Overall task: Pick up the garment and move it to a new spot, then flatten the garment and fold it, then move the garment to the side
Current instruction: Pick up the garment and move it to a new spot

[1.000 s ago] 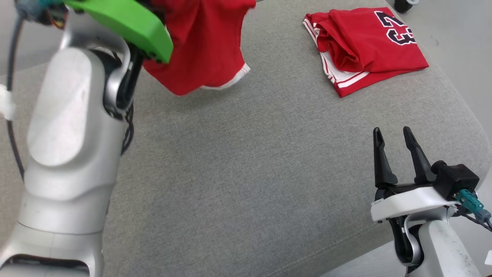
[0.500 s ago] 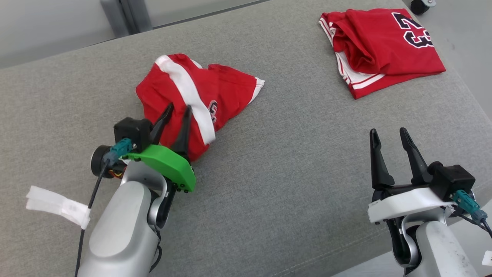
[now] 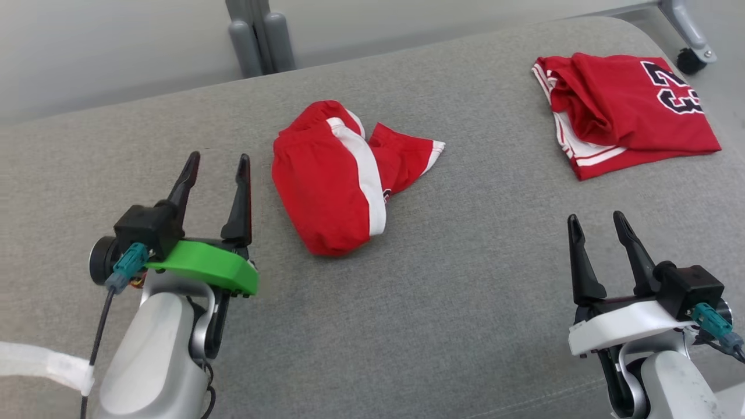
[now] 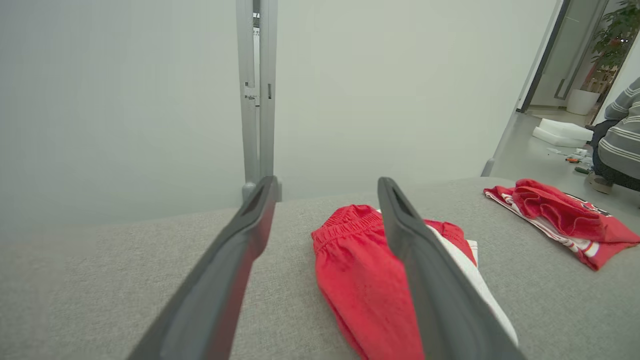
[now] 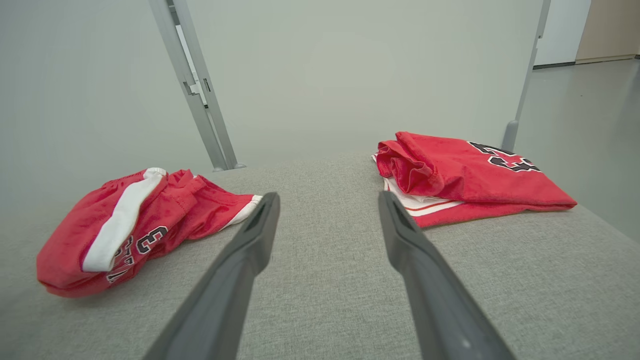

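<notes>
Left pincer (image 3: 219, 156) stands spread and empty above the grey counter (image 3: 436, 262), and the right pincer (image 3: 595, 216) is spread and empty too. The garment, a pair of red shorts (image 3: 326, 198), lies bunched at about 3 o'clock from the left pincer, near it but apart. A folded red jersey (image 3: 628, 110) sits at about 12 o'clock from the right pincer.

With the shorts down and neither pincer holding them, the placing looks done and flattening is the step in hand. That probably calls for both pincers to take opposite edges and draw the cloth out.

The left wrist view shows the elastic waistband (image 4: 345, 220) and a person's striped sleeve (image 4: 620, 130) at 3 o'clock. The right wrist view shows the printed number (image 5: 150, 240) on the shorts.
</notes>
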